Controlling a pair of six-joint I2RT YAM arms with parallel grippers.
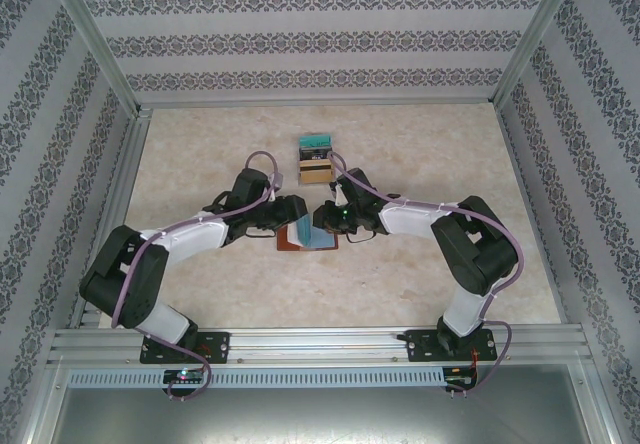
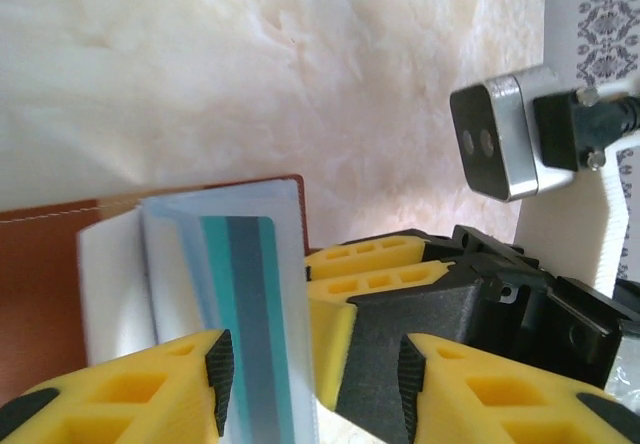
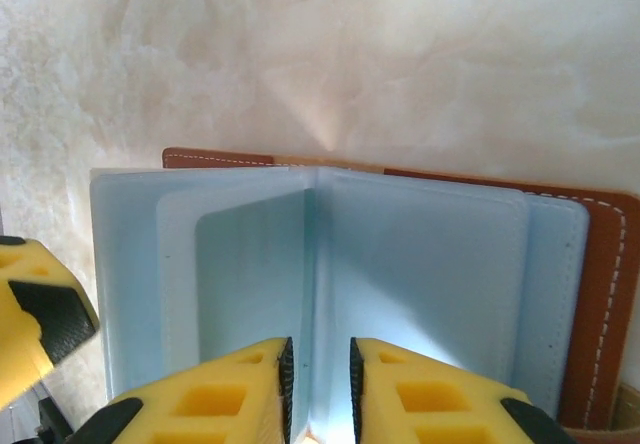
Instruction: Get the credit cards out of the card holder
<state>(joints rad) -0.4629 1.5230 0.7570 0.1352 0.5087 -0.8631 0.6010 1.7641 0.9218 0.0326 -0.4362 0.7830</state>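
Marble-patterned beige table [image 1: 420,264] spans the top view, fenced by an aluminium frame [image 1: 300,346] and patterned wallpaper

Left arm [image 1: 150,264] reaches in from 8 o'clock and right arm [image 1: 460,244] from 4 o'clock; their wrists meet close together near the table's middle

Left gripper [image 2: 315,369] stands about half open. One upright sleeve page rests against the black pad at its 9 o'clock finger, and the rest of the gap is free, so nothing is clamped

Right gripper [image 3: 320,369] is narrow, its two yellow fingers astride the upright middle fold of the sleeve pages. Whether the pads press the fold or only flank it, I cannot tell

Brown leather card holder [image 1: 308,236] lies open and flat near the table's centre, right under both grippers, its pale blue-grey sleeve pages [image 3: 420,274] fanned upward and the stitched cover showing at 3 o'clock in the right wrist view

Small stepped stack [image 1: 315,160], teal on top and tan with a dark band below, lies near the holder at its 12 o'clock, apart from it

One credit card [image 2: 245,314], teal with a grey stripe, sits inside the page beside the left gripper's pad
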